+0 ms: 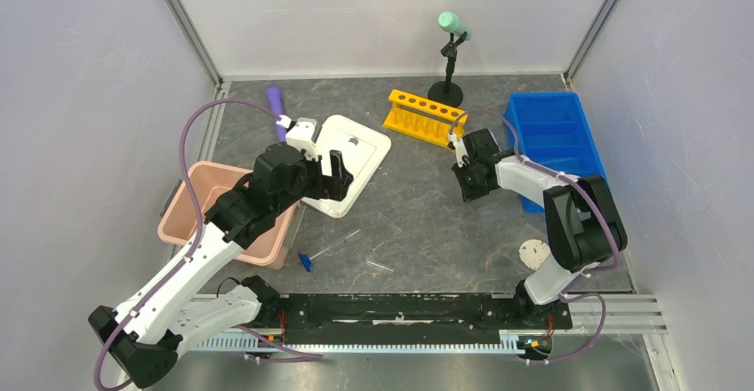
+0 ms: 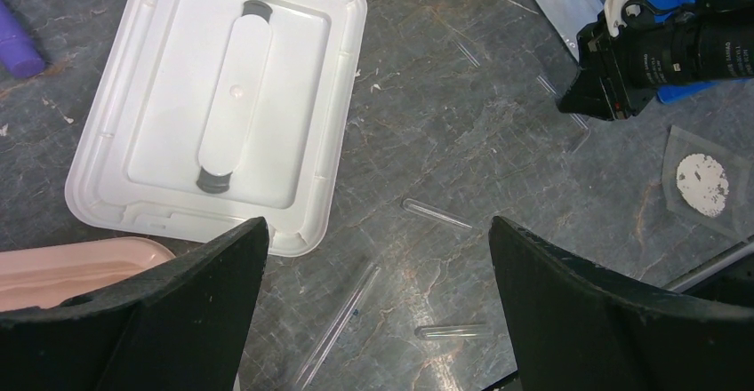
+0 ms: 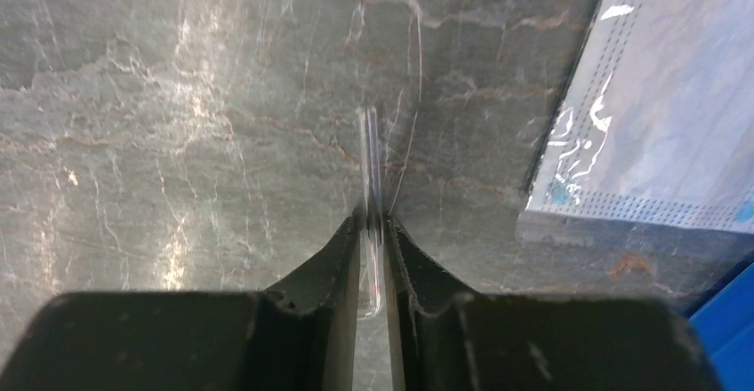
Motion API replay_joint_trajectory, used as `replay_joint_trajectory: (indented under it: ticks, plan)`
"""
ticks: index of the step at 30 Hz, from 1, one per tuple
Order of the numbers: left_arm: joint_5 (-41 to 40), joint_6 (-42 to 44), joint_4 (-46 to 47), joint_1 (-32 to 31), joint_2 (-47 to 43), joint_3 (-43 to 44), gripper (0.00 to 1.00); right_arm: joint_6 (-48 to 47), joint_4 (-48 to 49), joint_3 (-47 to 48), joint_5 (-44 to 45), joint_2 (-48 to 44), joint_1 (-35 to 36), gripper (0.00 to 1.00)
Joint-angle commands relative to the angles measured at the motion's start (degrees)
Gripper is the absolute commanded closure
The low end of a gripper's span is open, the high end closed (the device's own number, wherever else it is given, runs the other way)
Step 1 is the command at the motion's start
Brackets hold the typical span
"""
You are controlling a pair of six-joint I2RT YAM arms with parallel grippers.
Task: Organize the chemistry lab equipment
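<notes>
R pincer (image 3: pixel 373 231) is open around a thin clear tube (image 3: pixel 372 169). The tube lies flat on the worktop (image 3: pixel 178 98), right of middle & near the blue bin (image 1: pixel 556 129). Its rounded end sits back btwn my fingers (image 3: pixel 333 275); the rest pokes out ahead. Face mask (image 3: pixel 649 98), in clear wrap, lies just right of the tube, beside the bin.

L pincer (image 2: pixel 375 227) has its jaws wide apart w/ nothing btwn them, hanging over the worktop left of centre. Below it are loose tubes (image 2: pixel 436 214), scattered & apart from each other. Blue-capped tube (image 1: pixel 307 259) lies toward the near edge, just off the pink tub's corner.

Containers:
- Pink tub (image 1: pixel 178 209) is at the left edge. My L arm covers much of its inside; the bit I see is plain pink floor.
- The blue bin is at the right edge, toward the far right corner. Visible inside is just blue floor.
- Yellow rack (image 1: pixel 425 117) is near the far edge, w/ a row of round holes on top.
- White lid (image 2: pixel 213 107) lies flat btwn tub & rack.

Square clear packet (image 1: pixel 533 253) w/ white disc sits near the near-right corner.
</notes>
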Motion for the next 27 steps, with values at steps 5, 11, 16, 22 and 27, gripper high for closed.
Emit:
replay_joint_trajectory:
  ticks: [5, 11, 16, 22, 27]
  plan:
    - [-0.6, 0.9, 0.6, -0.1, -0.4, 0.0, 0.0, 3.2, -14.5, 2.9, 0.0, 3.7, 0.2, 0.74]
    - [-0.6, 1.2, 0.4, -0.1, -0.4, -0.1, 0.0, 2.2, -16.7, 5.1, -0.1, 5.6, 0.2, 0.76]
    - [-1.1, 1.3, 0.5, -0.1, -1.2, -0.2, 0.0, 0.9, -16.1, 5.6, -0.1, 8.1, 0.2, 0.76]
    - [-1.5, 1.5, 0.5, -0.1, -1.3, -0.3, 0.0, 1.4, -14.0, 4.4, -0.2, 8.2, 0.2, 0.83]
    - [-1.4, 1.5, 0.4, -0.2, -1.1, -0.2, 0.0, 1.3, -13.5, 3.9, 0.8, 7.2, 0.2, 0.96]
